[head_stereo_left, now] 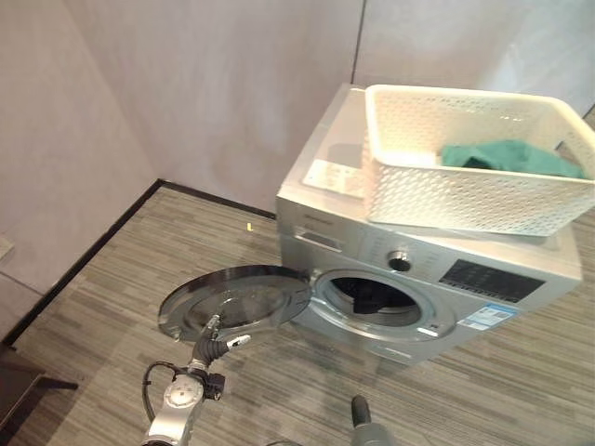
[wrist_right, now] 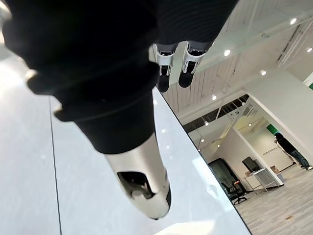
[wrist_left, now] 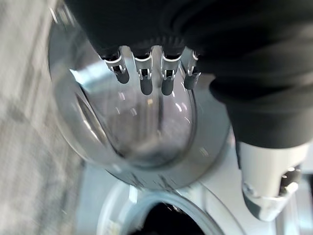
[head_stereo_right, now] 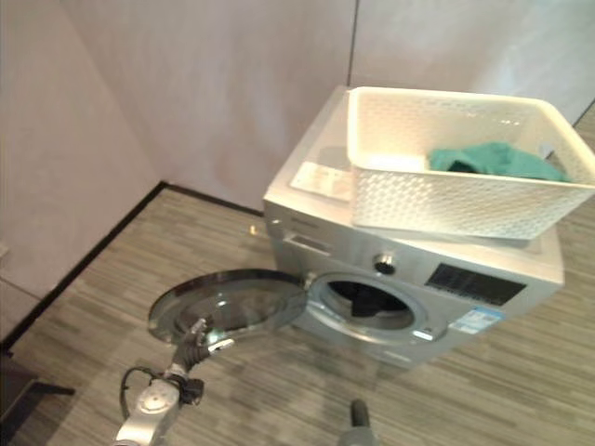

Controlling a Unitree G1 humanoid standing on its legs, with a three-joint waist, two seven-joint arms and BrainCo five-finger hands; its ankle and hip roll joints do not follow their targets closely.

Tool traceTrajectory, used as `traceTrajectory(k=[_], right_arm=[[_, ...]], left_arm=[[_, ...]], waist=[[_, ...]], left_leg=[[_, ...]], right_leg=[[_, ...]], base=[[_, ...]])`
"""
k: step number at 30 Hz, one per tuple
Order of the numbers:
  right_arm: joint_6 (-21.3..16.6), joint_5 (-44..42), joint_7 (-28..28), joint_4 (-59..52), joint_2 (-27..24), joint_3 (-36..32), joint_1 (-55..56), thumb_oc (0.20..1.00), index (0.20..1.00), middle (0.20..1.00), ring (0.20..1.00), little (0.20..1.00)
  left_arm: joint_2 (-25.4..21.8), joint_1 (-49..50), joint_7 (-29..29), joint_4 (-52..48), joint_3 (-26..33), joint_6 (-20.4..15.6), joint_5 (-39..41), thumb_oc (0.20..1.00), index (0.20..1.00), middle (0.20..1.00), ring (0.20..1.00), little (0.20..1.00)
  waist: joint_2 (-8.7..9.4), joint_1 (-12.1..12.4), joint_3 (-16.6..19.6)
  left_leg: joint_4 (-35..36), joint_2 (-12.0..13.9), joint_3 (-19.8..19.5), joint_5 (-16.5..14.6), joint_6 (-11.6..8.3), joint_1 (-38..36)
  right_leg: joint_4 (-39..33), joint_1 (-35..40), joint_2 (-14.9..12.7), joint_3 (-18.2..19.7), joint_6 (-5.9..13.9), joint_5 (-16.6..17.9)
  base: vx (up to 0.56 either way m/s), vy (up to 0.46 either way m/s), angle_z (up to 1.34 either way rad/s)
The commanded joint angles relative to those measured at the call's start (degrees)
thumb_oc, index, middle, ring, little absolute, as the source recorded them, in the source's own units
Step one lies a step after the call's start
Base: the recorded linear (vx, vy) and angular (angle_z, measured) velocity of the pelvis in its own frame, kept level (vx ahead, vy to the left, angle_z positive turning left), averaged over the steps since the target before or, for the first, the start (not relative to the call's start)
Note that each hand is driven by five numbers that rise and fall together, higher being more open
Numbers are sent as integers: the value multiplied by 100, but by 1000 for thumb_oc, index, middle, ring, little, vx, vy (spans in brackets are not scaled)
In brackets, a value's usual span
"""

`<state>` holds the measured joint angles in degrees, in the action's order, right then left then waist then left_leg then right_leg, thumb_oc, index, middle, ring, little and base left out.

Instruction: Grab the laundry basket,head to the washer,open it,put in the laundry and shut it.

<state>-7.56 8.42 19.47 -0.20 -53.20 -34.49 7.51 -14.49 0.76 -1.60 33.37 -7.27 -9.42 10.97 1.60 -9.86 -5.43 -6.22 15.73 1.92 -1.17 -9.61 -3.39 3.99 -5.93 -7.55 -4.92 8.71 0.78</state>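
Grey striped floor (head_stereo_left: 112,307), pale walls meeting in a corner behind the washer (head_stereo_left: 418,279).

Nearest: left hand (head_stereo_left: 212,346) at the swung-out door (head_stereo_left: 237,299), on its near rim. Left wrist view has its fingers (wrist_left: 145,81) straight and relaxed over the door glass, thumb apart, nothing gripped. Whether the tips touch the glass, can't tell.

Right hand (wrist_right: 142,186) hangs free, aimed away from the washer; fingers look loose, nothing in it.

Past the door: drum opening (head_stereo_left: 376,295) exposed, something dark inside, can't tell what.

Farthest: white basket (head_stereo_left: 465,186) on top of the washer, touching its lid. Green cloth (head_stereo_left: 509,156) in the basket's right half.

Step, as I read it: door is open, loading not yet done.

Next move calls for:
- left hand off the door, door left wide
- one hand up over the basket rim, pinch the cloth, carry it down and forward into the drum
- push it fully past the door seal so nothing gets trapped
- then swing the door shut until it latches

Watch: basket overhangs the washer's front edge slightly, so a snagged pull could drag it off.
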Motion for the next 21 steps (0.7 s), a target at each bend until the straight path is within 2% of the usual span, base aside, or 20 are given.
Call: traceTrajectory(k=[1, 3, 5, 7, 9, 11, 13, 14, 15, 17, 19, 20, 21], right_arm=[[-298, -522, -207, -716, -3, -478, 19, 1000, 1000, 1000, 1000, 1000], [-326, -628, -252, -696, -20, -534, 98, 1000, 1000, 1000, 1000, 1000], [-266, -823, -326, -632, 6, -499, 73, 1000, 1000, 1000, 1000, 1000], [-326, -842, -426, -552, 24, -271, -100, 1000, 1000, 1000, 1000, 1000], [-245, -1193, -674, -189, -186, -55, -336, 1000, 1000, 1000, 1000, 1000], [-258, -1208, -678, -150, -217, -15, -375, 1000, 1000, 1000, 1000, 1000], [21, -1428, -1291, 582, -1092, 505, -614, 1000, 1000, 1000, 1000, 1000], [112, -1361, -1508, 835, -1354, 688, -634, 1000, 1000, 1000, 1000, 1000], [97, -1368, -1510, 876, -1383, 745, -690, 1000, 1000, 1000, 1000, 1000], [247, -1310, -1771, 1591, -1980, 1172, -1022, 1000, 1000, 1000, 1000, 1000], [260, -1357, -1886, 1918, -2177, 1473, -1283, 1000, 1000, 1000, 1000, 1000], [379, -1220, -2132, 2685, -2614, 2491, -2200, 1000, 1000, 1000, 1000, 1000], [498, -1064, -2289, 3280, -2848, 3141, -2879, 1000, 1000, 1000, 1000, 1000]], left_arm=[[-683, -167, -105, -302, 2, -161, 271, 1000, 1000, 1000, 1000, 1000], [-630, -234, -117, -321, -99, -162, 205, 1000, 1000, 1000, 1000, 1000], [-657, -248, -3, -363, -212, -138, 272, 1000, 1000, 1000, 1000, 1000], [-694, -177, 85, -390, -311, -160, 153, 1000, 1000, 1000, 1000, 1000], [-783, -47, 300, -293, -508, -127, -53, 1000, 1000, 1000, 1000, 1000], [-776, -34, 303, -296, -490, -128, -55, 1000, 1000, 1000, 1000, 1000], [-860, 197, 483, -228, -492, -101, -25, 1000, 1000, 1000, 1000, 1000], [-868, 232, 528, -222, -496, -91, -21, 1000, 1000, 1000, 1000, 1000], [-855, 242, 529, -224, -483, -90, -21, 1000, 1000, 1000, 1000, 1000], [-860, 271, 583, -162, -548, -95, 43, 1000, 1000, 1000, 1000, 1000], [-849, 266, 590, -124, -582, -97, 81, 1000, 1000, 1000, 1000, 1000], [-835, 254, 632, -89, -661, -95, 167, 1000, 1000, 1000, 1000, 1000], [-869, 204, 650, -58, -810, -81, 224, 1000, 1000, 1000, 1000, 1000]], waist=[[660, 140, 152], [693, 169, 132], [703, 156, 120], [697, 211, 161], [649, 249, 261], [648, 253, 254], [640, 378, 329], [642, 417, 351], [632, 415, 350], [646, 481, 375], [643, 506, 379], [638, 550, 391], [665, 638, 382]], left_leg=[[-759, -261, 151, -344, 390, 45], [-411, -427, 241, -505, 477, 467], [-49, -290, 386, -457, 410, 604], [-7, -455, 217, -543, 405, 648], [153, -498, 357, -579, 416, 511], [189, -504, 385, -568, 420, 467], [519, -605, 592, -526, 409, 131], [604, -619, 633, -510, 402, 59], [630, -621, 651, -502, 402, 32], [782, -634, 724, -434, 359, -72], [843, -642, 749, -418, 343, -118], [956, -644, 789, -369, 307, -201], [977, -629, 779, -332, 279, -201]], right_leg=[[203, -110, -343, 212, 184, -17], [109, 44, -426, 13, 188, -192], [218, -34, -443, -16, 180, -221], [243, -79, -446, -11, 213, -165], [66, 54, -554, -61, 289, -1], [30, 81, -555, -42, 295, 20], [-309, 190, -676, -7, 388, 321], [-413, 213, -703, -10, 412, 365], [-433, 227, -701, 2, 415, 376], [-628, 288, -757, -50, 467, 468], [-706, 306, -767, -61, 480, 489], [-821, 343, -782, -93, 497, 524], [-847, 359, -774, -119, 495, 522]], base=[[7, -144, 5], [-10, -37, 18], [4, -5, 60], [57, 39, 26], [107, 103, -4], [47, 62, 2], [59, 110, -20], [35, 67, -24], [15, 28, -31], [-5, 25, -22], [-5, 9, -2], [-3, -4, -10], [1, -8, -13]])
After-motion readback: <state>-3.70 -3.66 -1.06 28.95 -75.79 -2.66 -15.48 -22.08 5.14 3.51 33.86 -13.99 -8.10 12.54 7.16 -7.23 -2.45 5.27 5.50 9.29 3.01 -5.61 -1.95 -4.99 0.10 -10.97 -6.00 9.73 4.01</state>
